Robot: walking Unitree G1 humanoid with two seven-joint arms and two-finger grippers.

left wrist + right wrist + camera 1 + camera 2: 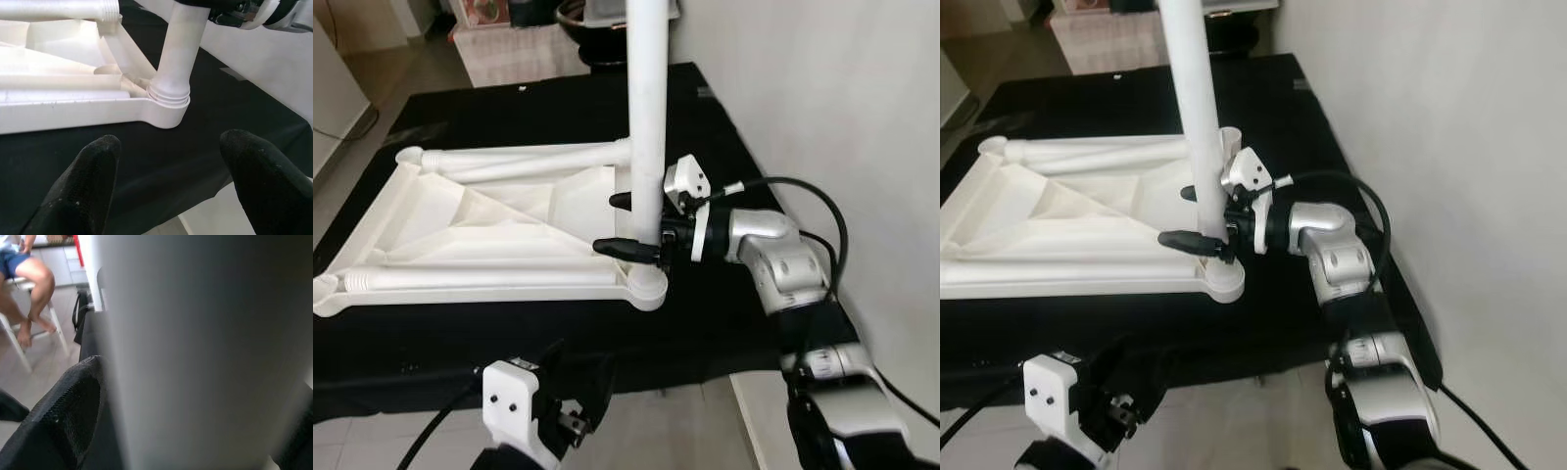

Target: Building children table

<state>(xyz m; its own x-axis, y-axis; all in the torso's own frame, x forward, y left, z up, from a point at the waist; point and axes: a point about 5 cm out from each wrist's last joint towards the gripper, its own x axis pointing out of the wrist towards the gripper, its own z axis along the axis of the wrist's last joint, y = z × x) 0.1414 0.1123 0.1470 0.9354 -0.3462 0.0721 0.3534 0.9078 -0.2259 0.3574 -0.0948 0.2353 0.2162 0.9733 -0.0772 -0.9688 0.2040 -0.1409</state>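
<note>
Gripping the upright white table leg (647,117) low on its shaft, the right gripper (628,223) had its two black fingers closed around the tube, one finger on each side, just above the corner socket (648,285) of the upturned tabletop (480,230). The leg stood vertical with its ribbed foot already seated in that socket, so the step in hand looked like fitting or tightening this leg. The next move probably called for a firm twist or downward press while keeping the tube plumb, then a clean release without knocking it askew; whether the joint was fully home could not be told.

Beyond the gripper, along the far edge of the tabletop, another white leg (524,157) lay flat, and a third (460,279) lay along the near edge, so more legs seemingly remained to be raised.

Below and to the left of the right gripper, the left gripper (171,191) hung off the near edge of the surface with its fingers spread wide, holding nothing and aimed toward the seated corner.

Everything rested on a black cloth (724,323) covering a low surface, with a pale wall (842,98) close on the gripper's outer side and tiled floor (656,431) beneath. In the right wrist view a person's bare legs (34,289) showed on a white chair well behind.
</note>
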